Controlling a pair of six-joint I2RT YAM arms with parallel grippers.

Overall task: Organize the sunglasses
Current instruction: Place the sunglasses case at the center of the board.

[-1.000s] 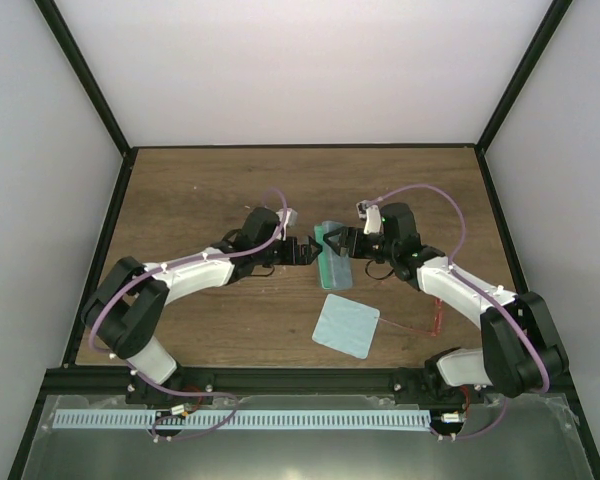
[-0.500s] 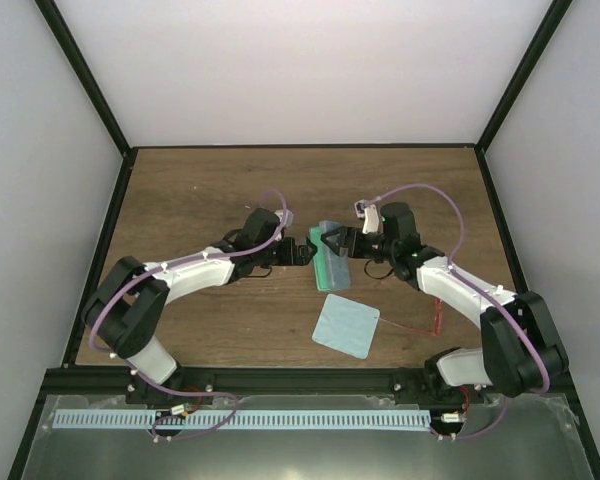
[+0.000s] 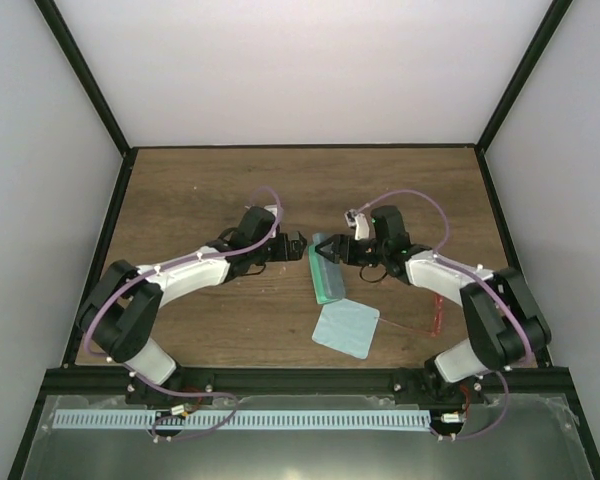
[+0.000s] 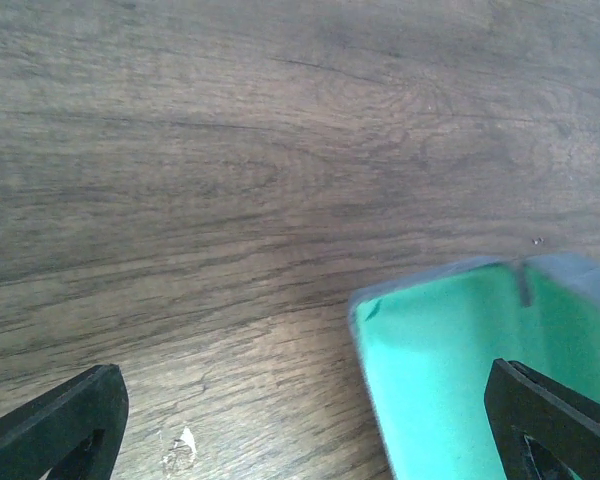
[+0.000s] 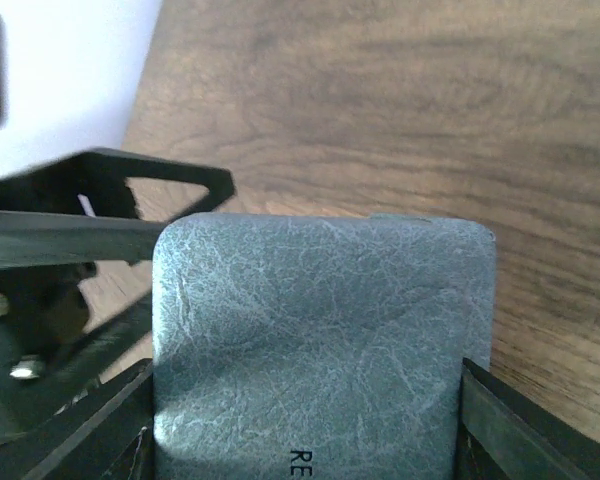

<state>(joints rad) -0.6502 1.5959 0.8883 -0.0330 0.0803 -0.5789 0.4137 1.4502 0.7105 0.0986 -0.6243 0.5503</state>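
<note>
The right gripper (image 3: 330, 252) is clamped across the width of the glasses case (image 3: 326, 280). In the wrist view its two fingers (image 5: 130, 420) press on either side of the blue-grey textured shell. Over the last second this arm has swung its forearm inward. The case has gone with it, moving a little left and toward the near edge, and it now is held up above the wooden table (image 3: 200, 190).

The left gripper (image 3: 298, 244) has drawn back slightly. It stands just beside the far end of the case with its jaws spread wide and nothing between them. Its wrist camera looks past the fingertips at bare wood and one corner of the green lining.

I read this as the case being repositioned and steadied with the lid open, so the receiving end of the job looks about ready while the main step is not yet done.

The sunglasses (image 3: 438, 318) are not in the case. They lie on the table well apart from both grippers, near the right arm's base and to the right of the pale blue cloth (image 3: 347, 328). From above they show only as a very thin red wire line with one slender arm running toward the cloth. The lenses are too faint to make out. A frame that slight will probably need a careful, low pinch.
</note>
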